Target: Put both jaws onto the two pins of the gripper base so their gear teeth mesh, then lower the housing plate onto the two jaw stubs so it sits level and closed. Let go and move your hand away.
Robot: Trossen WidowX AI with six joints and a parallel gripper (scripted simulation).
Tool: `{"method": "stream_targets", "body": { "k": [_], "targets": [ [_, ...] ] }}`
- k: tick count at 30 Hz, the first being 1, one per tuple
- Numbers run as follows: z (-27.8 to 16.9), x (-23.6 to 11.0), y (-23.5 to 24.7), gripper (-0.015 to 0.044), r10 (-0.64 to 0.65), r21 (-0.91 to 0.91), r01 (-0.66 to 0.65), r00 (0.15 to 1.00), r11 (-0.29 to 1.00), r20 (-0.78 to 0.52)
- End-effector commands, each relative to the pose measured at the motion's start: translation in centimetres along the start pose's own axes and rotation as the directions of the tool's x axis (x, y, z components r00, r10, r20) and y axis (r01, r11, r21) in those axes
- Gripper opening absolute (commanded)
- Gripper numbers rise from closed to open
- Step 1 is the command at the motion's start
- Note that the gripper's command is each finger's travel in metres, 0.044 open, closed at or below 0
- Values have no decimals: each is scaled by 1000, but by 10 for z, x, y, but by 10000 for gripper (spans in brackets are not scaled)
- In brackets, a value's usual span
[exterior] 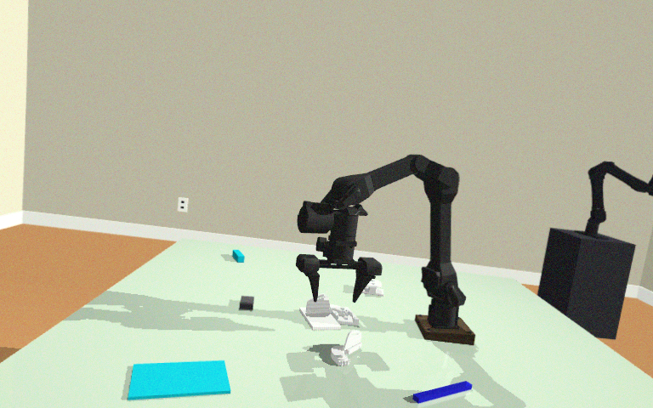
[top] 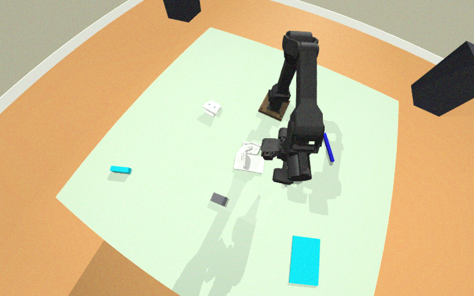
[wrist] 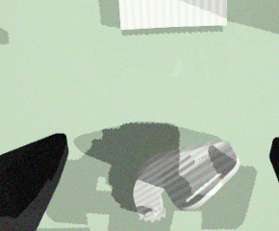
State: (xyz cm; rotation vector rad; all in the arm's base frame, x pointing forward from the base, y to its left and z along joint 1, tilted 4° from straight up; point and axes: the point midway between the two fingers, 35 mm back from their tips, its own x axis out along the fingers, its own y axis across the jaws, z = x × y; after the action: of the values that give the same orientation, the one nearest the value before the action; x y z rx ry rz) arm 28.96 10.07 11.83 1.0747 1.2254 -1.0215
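The white gripper base (top: 254, 165) (exterior: 324, 321) lies mid-mat, and its flat plate edge (wrist: 173, 14) shows at the top of the wrist view. One white jaw (top: 245, 155) (exterior: 317, 307) stands on it, its gear end towards the pins; I cannot tell how fully it is seated. The other white jaw (exterior: 346, 348) (wrist: 197, 175) lies loose on the mat, hidden under the arm in the top view. My gripper (exterior: 334, 301) (wrist: 168, 145) is open and empty above the loose jaw, which lies between the fingertips in the wrist view. The white housing plate (top: 211, 107) (exterior: 373, 288) lies apart.
A dark grey block (top: 218, 198) (exterior: 246, 303) and a small cyan block (top: 120, 169) (exterior: 238, 255) lie beyond the base. A flat cyan panel (top: 304, 260) (exterior: 179, 379) and a blue bar (top: 328, 147) (exterior: 442, 392) lie on the loose jaw's side of the mat.
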Motion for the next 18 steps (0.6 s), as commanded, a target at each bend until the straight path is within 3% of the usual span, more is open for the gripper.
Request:
{"method": "stream_targets", "body": {
  "k": [1,18],
  "targets": [
    [-11,-2,0,440,4,149,-5,1000,989,5],
    [-55,-7,-11,440,3,668,-5,1000,744,5]
  ]
}}
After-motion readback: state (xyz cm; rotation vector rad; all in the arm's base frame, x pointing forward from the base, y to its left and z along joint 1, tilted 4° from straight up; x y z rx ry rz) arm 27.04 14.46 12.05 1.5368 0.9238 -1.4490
